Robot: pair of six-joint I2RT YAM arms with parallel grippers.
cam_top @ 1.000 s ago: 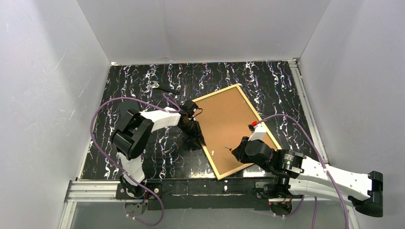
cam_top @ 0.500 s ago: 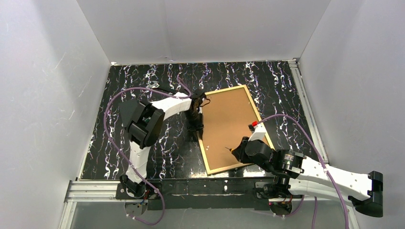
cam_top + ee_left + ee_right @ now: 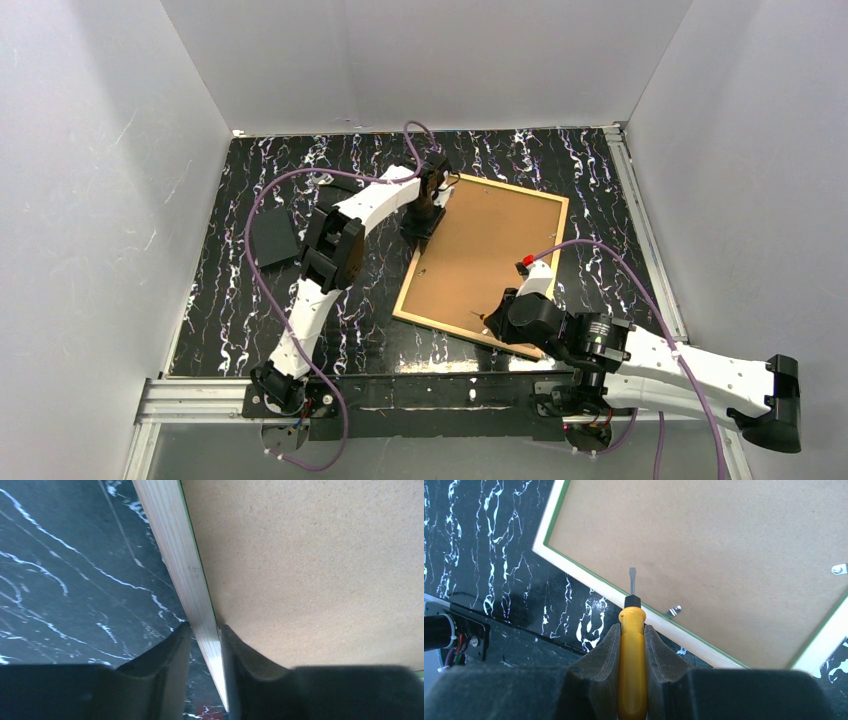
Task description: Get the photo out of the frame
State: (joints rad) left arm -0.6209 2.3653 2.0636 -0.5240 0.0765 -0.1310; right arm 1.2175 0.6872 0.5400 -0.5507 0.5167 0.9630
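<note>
The frame (image 3: 406, 318) lies face down on the black marbled table, showing light wood edges and a thin green lip. The brown backing board (image 3: 485, 260) fills it, so the photo is hidden underneath. My left gripper (image 3: 424, 214) is shut on the frame's left rail about midway along. In the left wrist view that rail (image 3: 175, 545) passes between the jaws of the left gripper (image 3: 205, 630). My right gripper (image 3: 631, 627) is shut on a yellow screwdriver (image 3: 631, 650). Its blade hovers over the backing board (image 3: 704, 545) just inside the near rail (image 3: 684, 635).
Small metal clips (image 3: 674, 611) (image 3: 839, 569) sit on the frame's back along its rails. A flat dark square (image 3: 272, 237) lies on the table to the left, with a small tool-like item (image 3: 325, 180) behind it. White walls enclose three sides and an aluminium rail (image 3: 200, 395) runs along the front.
The left gripper has closed on the frame's left rail and carried it toward the back, turning the frame clockwise on the table. The right gripper and screwdriver have stayed put.
</note>
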